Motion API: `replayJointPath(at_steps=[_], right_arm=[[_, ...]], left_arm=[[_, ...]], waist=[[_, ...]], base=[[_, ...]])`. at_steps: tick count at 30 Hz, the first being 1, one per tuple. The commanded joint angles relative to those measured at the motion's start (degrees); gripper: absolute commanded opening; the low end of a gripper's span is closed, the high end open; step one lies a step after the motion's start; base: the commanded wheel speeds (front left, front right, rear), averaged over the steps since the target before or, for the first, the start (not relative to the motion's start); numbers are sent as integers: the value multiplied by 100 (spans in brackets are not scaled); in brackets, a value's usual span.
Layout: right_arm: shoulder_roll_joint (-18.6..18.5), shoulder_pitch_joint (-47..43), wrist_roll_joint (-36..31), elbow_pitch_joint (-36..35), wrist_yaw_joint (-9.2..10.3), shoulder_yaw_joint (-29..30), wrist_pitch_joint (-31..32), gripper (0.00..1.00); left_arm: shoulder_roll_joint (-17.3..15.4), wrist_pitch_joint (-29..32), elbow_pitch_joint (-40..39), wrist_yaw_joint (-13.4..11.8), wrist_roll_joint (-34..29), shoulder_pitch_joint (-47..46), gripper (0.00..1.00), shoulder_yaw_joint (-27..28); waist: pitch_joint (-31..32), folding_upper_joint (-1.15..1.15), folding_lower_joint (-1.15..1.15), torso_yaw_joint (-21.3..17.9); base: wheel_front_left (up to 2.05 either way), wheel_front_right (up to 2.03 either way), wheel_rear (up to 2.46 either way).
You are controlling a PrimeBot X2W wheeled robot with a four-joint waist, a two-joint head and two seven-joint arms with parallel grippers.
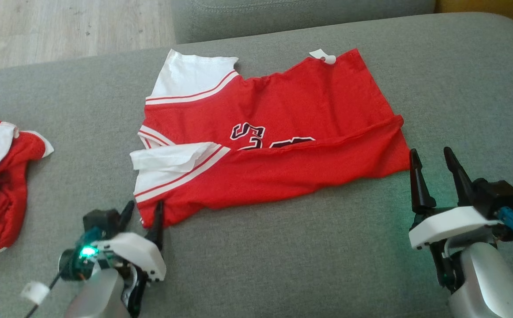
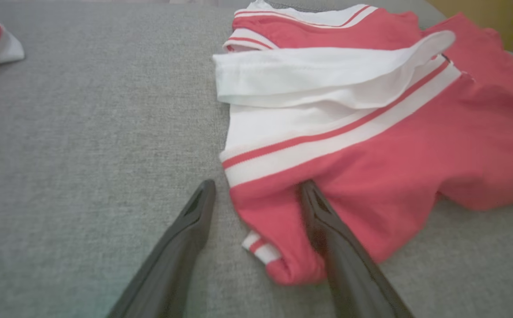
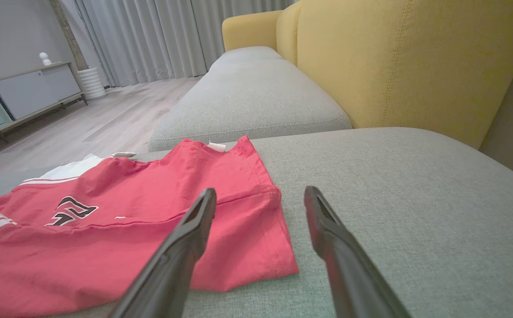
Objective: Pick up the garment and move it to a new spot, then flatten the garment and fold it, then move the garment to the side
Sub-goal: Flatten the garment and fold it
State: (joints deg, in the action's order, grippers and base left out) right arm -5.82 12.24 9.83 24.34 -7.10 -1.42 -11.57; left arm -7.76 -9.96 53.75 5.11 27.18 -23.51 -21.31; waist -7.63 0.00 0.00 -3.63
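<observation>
The garment (image 1: 283,101) is thin matt cloth; the cushion (image 1: 327,247), coarse grey weave; the fingers (image 3: 179,256) look smooth, perhaps plastic.

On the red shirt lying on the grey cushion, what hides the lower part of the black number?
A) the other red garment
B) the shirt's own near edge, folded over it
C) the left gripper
B: the near edge of the shirt lies folded over its front, crossing the number.
</observation>
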Motion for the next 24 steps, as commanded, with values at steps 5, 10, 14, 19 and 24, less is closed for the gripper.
replayJointPath(at_steps=[5,10,14,19,24], right_arm=[[-8,208,-54,-161,-39,-92,23,100],[86,423,-301,199,-39,378,414,100],[201,721,-283,619,-39,639,796,100],[252,1110,-589,1344,-39,964,1175,100],[283,1454,-787,2045,-39,1366,1307,100]], left_arm=[[-51,417,318,84,43,-257,19,-26],[-79,49,197,191,-3,-367,0,-248],[-121,-272,-39,211,-124,-434,0,-404],[-221,-427,-465,229,-414,-472,0,-823],[-282,-474,-786,231,-486,-514,0,-911]], waist=[[-34,0,0,-15],[-51,0,0,41],[-61,0,0,148],[-69,0,0,310],[-90,0,0,491]], base=[[0,0,0],[0,0,0],[0,0,0],[0,0,0],[0,0,0]])
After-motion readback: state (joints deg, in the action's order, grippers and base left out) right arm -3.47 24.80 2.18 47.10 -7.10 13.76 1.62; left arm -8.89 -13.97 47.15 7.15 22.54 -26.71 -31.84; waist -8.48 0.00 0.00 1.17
